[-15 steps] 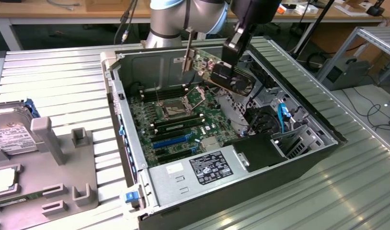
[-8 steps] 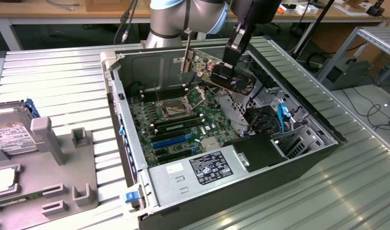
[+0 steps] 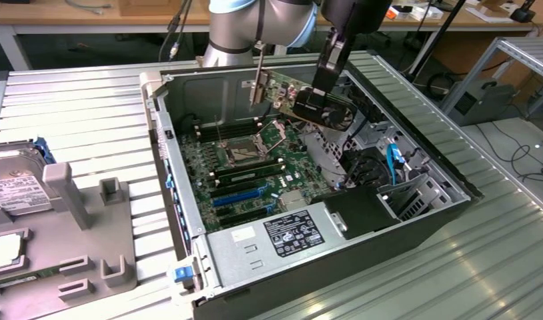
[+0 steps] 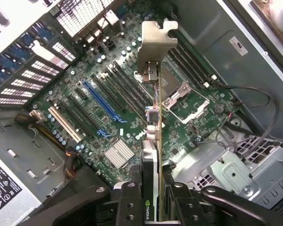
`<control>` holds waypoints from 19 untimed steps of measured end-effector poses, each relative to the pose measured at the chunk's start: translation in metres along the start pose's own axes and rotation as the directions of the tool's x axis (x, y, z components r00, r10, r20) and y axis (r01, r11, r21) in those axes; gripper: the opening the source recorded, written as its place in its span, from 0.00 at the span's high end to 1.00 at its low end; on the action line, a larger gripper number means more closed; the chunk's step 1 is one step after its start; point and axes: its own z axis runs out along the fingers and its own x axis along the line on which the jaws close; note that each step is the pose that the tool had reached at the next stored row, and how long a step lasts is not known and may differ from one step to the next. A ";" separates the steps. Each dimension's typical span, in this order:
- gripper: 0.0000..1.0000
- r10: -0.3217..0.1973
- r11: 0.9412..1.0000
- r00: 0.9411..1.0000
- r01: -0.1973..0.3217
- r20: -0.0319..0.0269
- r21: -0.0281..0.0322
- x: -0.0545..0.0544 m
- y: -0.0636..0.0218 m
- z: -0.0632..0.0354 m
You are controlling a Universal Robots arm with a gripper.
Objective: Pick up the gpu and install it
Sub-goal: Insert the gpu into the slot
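Our claw [image 4: 153, 197] gripped the gpu [image 4: 155, 47] edge-on, jaws partway closed on it, above the motherboard [image 4: 80, 80]. We feared any tilt coming down would jam its contacts or scrape the motherboard.

The black gpu card [image 3: 325, 110] looks like matt plastic. Its silver end bracket [image 4: 155, 42] is bare stamped metal with a dull sheen. The black claw [image 4: 156, 193] is smooth and matt, with a faint gloss along its edges. The open grey computer case [image 3: 213, 87] is unpainted sheet metal with a satin finish inside. The green motherboard [image 3: 253, 150] has a slightly glossy lacquered face, and its small finned heatsink [image 4: 119, 153] is bright metal. The ribbed silver surface [image 3: 76, 113] is pale, softly shining metal. The grey fixture block [image 3: 103, 220] appears to be matt plastic. The black-and-white label [image 3: 294, 232] looks like smooth printed paper.
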 end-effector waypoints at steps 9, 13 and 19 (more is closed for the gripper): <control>0.73 -0.083 0.997 0.997 0.083 -0.003 -0.002 0.000 -0.0003 0.0002; 0.73 -0.115 0.993 0.993 0.115 -0.004 -0.002 0.000 -0.0003 0.0003; 0.73 -0.172 0.985 0.985 0.172 -0.005 -0.004 0.000 -0.0004 0.0004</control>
